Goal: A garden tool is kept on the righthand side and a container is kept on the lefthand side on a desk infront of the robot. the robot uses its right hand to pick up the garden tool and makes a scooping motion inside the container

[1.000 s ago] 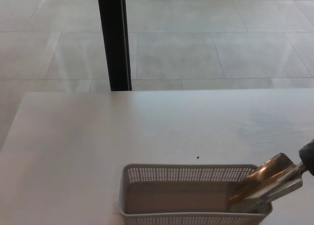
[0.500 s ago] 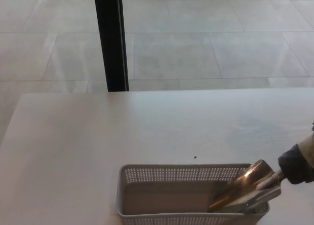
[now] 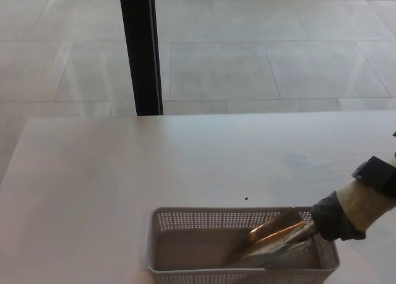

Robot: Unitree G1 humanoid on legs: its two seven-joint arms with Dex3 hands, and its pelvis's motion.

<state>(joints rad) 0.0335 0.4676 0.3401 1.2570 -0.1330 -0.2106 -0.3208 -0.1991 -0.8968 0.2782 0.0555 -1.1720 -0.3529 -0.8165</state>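
Observation:
A grey perforated container (image 3: 185,220) stands at the near edge of the white desk (image 3: 185,160), slightly right of centre. A shiny metal garden scoop (image 3: 267,237) lies tilted inside it, blade pointing left and down toward the container's floor. My right hand (image 3: 337,217) comes in from the right and is shut on the scoop's handle, just to the right of the container's right end. The handle's dark and beige front part shows ahead of the hand. My left hand does not show.
A black vertical post (image 3: 141,49) rises behind the desk's far edge, over a tiled floor (image 3: 278,49). A tiny dark speck (image 3: 246,198) lies on the desk just beyond the container.
My right hand has moved left into view, pushing the scoop deeper and further left inside the container, its blade now lower. The camera shifted slightly.

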